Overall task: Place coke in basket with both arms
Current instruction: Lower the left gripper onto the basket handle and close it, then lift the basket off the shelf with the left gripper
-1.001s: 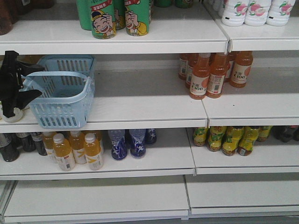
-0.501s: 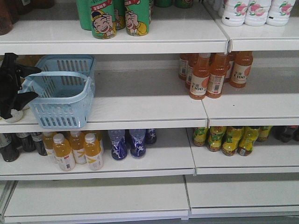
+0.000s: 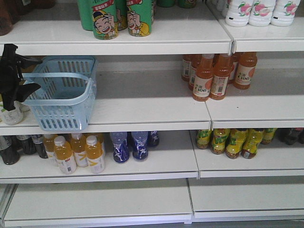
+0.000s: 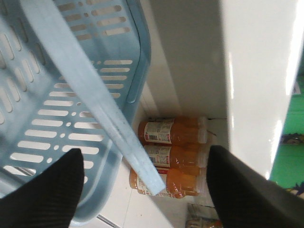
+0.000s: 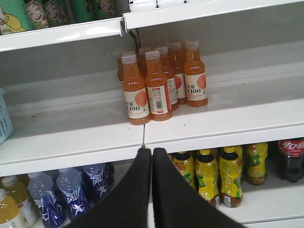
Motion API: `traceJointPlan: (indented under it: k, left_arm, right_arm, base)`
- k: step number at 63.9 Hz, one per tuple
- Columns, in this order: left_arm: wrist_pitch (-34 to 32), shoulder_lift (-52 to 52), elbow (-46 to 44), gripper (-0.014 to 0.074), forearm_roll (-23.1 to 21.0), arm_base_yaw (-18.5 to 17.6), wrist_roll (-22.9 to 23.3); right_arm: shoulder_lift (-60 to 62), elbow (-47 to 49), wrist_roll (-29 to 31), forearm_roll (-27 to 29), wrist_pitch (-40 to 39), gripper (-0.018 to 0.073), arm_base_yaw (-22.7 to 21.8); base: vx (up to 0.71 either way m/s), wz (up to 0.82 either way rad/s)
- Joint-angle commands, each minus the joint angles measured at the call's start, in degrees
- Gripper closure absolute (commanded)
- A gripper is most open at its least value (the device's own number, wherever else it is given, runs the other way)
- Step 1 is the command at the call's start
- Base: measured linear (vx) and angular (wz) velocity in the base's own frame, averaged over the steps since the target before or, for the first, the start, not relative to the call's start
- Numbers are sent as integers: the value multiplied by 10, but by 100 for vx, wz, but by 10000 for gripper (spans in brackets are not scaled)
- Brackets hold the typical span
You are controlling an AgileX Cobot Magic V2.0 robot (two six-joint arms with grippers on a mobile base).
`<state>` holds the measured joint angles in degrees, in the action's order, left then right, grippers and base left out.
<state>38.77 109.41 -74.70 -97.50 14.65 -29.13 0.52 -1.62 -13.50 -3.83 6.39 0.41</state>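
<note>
Moved a little on the level since half a second ago: left gripper (image 3: 37, 74), now beside the basket (image 3: 66, 118) on the middle shelf (image 3: 142, 102), baring more of a white bottle (image 3: 10, 113) below it; fingers (image 4: 47, 190) spread wide, basket handle (image 4: 90, 90) passing between them, not pinched; right gripper (image 5: 152, 190) facing the shelf front, fingers pressed together on nothing; coke (image 5: 290, 159) standing on the lower shelf (image 5: 266, 199), far right, well apart from both.

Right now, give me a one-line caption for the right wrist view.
Right gripper, shut and empty, faces the orange drink bottles; the coke stands on the shelf below, far right.
</note>
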Motion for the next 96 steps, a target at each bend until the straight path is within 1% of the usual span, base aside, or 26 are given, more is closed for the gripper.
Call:
traceJointPlan:
  k: [1,9,13,21,30,37,45,50,53,57,60,65,69,70,78,84,90,96]
  left_arm:
    - [17,-18,-19,73,-39,-3,11]
    - [11,-8,-19,73,-39,-3,10]
    - [-4,-8,-19,73,-39,-3,8]
    - [-10,-1,-38,94,-39,-3,2]
    - [19,30,-93,130,-39,-5,14]
    - [10,52,-112,145,-39,-11,40]
    - [-1,71,-130,166,-39,-15,34]
    - [3,80,-141,202,-39,-15,32]
    - [3,81,-145,244,-39,-15,23]
    - [4,81,-145,313,-39,-15,16]
    - [10,81,-145,387,-39,-15,11]
    - [24,81,-145,512,-38,-15,-3]
    - [38,81,-145,597,-38,-15,-16]
    - [42,81,-145,606,-38,-15,-20]
    - [90,81,-145,604,-32,-15,-43]
    - [143,81,-145,604,-23,-15,-51]
    - [195,78,-145,604,-2,-15,-51]
    - [245,72,-145,604,32,-19,-49]
  right_arm:
    - [10,-9,1,-3,-44,564,-2]
    - [10,-9,1,-3,-44,564,-2]
    - [10,-9,1,-3,-44,564,-2]
    - [10,-9,1,-3,-44,564,-2]
    - [10,-9,1,-3,-44,564,-2]
    - [10,-9,1,-3,-44,564,-2]
    - [10,-9,1,-3,-44,564,-2]
    - [10,-9,1,-3,-44,564,-2]
    - [10,-9,1,-3,-44,564,-2]
    - [10,-9,1,-3,-44,564,-2]
    - [10,-9,1,-3,-44,564,-2]
    - [10,-9,1,-3,-44,564,-2]
    - [10,-9,1,-3,-44,564,-2]
    - [10,-9,1,-3,-44,564,-2]
    - [10,-9,1,-3,-44,564,-2]
    - [10,-9,1,-3,-44,564,-2]
    - [10,-9,1,-3,-44,564,-2]
    - [10,-9,1,-3,-44,564,-2]
  base:
    - [0,0]
    - [0,0]
    - [0,0]
    - [0,0]
    - [0,0]
    - [0,0]
    - [0,0]
    - [0,0]
    - [0,0]
    - [0,0]
    - [0,0]
    - [0,0]
    - [0,0]
    - [0,0]
    - [0,0]
    - [0,0]
    - [0,0]
    - [0,0]
